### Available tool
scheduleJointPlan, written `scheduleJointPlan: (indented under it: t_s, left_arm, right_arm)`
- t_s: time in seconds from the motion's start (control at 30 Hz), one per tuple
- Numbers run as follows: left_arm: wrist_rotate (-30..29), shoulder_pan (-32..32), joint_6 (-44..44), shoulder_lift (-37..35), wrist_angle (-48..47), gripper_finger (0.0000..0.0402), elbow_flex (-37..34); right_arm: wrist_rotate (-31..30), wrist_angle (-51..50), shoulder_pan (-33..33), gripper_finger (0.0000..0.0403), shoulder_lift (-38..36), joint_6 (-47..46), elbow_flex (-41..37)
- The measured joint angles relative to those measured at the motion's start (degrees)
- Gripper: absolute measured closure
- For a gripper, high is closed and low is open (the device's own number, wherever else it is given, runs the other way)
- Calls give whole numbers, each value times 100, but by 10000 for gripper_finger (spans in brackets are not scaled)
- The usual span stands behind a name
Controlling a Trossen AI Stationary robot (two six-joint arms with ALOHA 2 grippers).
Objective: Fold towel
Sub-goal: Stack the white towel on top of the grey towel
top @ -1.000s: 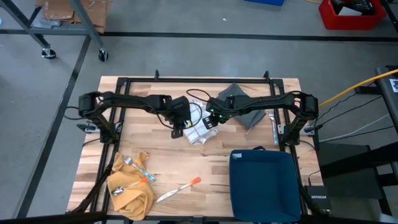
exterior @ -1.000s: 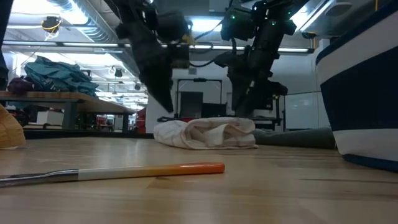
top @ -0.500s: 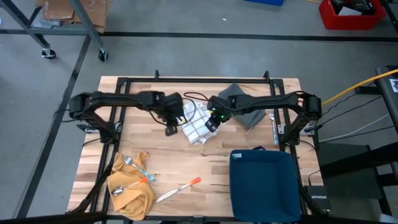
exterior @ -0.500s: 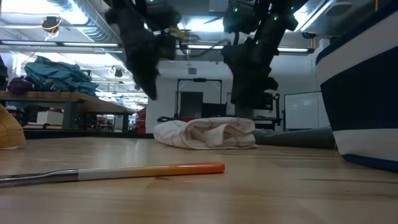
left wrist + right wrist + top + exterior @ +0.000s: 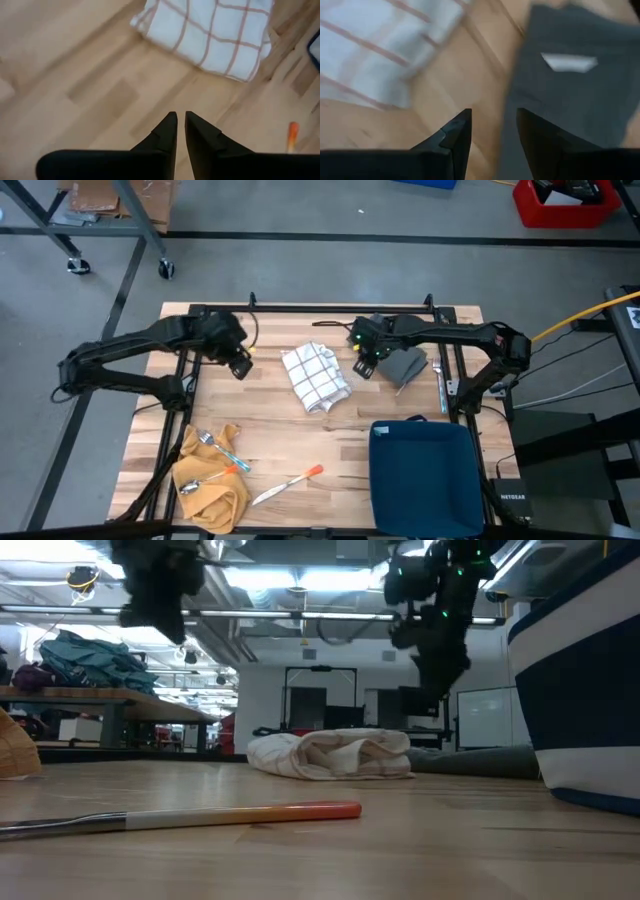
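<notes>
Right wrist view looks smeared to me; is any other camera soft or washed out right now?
Right wrist view: checked towel and grey cloth are streaked with blur. Left wrist view: the towel is mildly soft, its grid readable. Low view: bright ceiling lights put both arms in silhouette. High view: evenly lit, towel sharp.
</notes>
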State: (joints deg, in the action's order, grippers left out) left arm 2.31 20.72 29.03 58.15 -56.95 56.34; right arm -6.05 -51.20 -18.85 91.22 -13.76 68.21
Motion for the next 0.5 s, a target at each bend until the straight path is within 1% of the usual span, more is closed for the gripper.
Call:
scheduleJointPlan:
  t_s: [0.17, 0.3, 0.4, 0.5]
  left_arm:
    - [0, -321, 834, -531, -169, 371, -544]
    - [-60, -629, 1204, -892, -221, 371, -977]
    - [-436, -801, 1397, -1139, 304, 370, -1392]
    - [-834, -836, 1687, -1241, 1469, 370, -1862]
  right_arm:
    - [86, -134, -225, 243, -75, 98, -464]
    - [434, 39, -269, 243, -311, 102, -991]
    - [809, 621, -255, 243, -537, -61, -1409]
    - [1519, 1291, -254, 243, -599, -520, -1685]
